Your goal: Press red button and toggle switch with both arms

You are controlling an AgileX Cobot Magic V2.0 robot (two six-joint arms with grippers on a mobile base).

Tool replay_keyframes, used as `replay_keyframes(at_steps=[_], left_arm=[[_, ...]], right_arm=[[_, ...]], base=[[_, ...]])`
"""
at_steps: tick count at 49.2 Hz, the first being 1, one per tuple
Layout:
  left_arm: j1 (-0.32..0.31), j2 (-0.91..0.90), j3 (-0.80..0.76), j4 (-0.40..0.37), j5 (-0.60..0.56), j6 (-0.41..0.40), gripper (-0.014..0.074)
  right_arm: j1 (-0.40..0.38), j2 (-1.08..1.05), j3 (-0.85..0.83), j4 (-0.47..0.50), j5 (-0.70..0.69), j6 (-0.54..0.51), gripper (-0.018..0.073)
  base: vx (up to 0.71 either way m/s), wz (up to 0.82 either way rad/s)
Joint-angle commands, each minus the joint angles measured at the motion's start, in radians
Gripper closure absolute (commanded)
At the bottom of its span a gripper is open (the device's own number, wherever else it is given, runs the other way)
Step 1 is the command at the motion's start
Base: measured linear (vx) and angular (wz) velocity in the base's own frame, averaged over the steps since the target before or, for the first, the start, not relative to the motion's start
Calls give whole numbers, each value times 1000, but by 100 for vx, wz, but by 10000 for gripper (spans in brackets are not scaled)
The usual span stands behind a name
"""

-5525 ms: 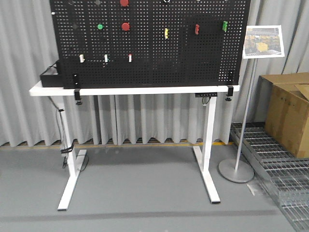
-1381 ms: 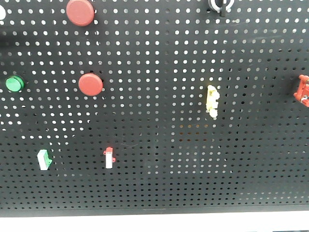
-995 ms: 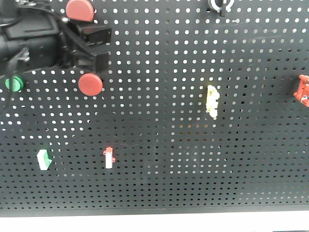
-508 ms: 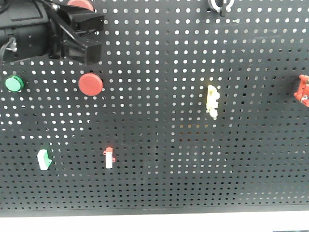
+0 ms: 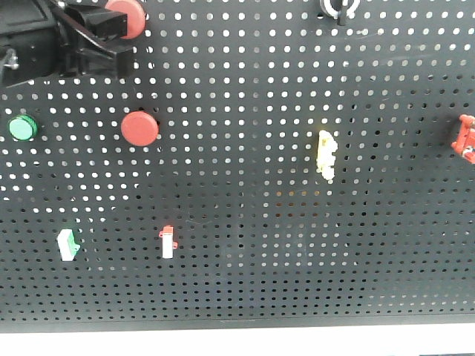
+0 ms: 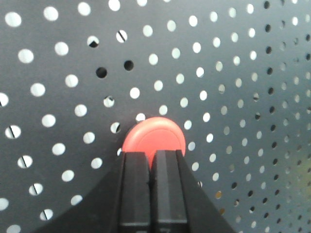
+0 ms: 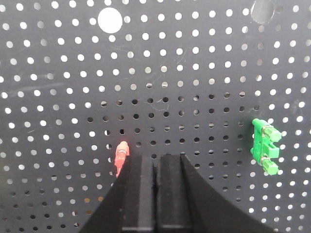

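Two red buttons sit on the black pegboard [image 5: 245, 282] in the front view: an upper one [image 5: 128, 15] and a lower one [image 5: 139, 128]. My left gripper [image 5: 119, 38] is at the top left, its tips right by the upper button. In the left wrist view it [image 6: 150, 155] is shut and empty, tips directly in front of a red button [image 6: 154, 132]; I cannot tell if they touch. The toggle switch [image 5: 340, 7], a black knob in a silver ring, is cut by the top edge. My right gripper [image 7: 156, 158] is shut and empty, facing the pegboard; it is not in the front view.
A green button [image 5: 22, 127], a small green switch [image 5: 67, 245], a white switch with a red top [image 5: 168, 242], a yellow upright switch [image 5: 326, 154] and a red switch [image 5: 466, 138] are on the board. The right wrist view shows a red switch [image 7: 121, 156] and a green switch [image 7: 266, 145].
My left gripper came in from the left about a second ago and has moved up and left, from between the two red buttons to the upper one. The board's parts have not moved.
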Motion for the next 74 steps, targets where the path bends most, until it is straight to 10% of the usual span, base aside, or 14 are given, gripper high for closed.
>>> replay_keyframes(at_steps=[1, 27, 50, 74], left_arm=[[1, 5, -36, -3, -92, -13, 595], [1, -182, 25, -4, 23, -13, 595], [1, -462, 465, -4, -32, -68, 595], [1, -507, 492, -4, 19, -92, 595]], right_arm=[[2, 0, -33, -9, -80, -12, 562], [28, -4, -33, 12, 20, -12, 562], [502, 256, -233, 25, -63, -110, 562], [505, 561, -666, 26, 4, -106, 562]], base=[[0, 0], [0, 0], [0, 0], [0, 0]])
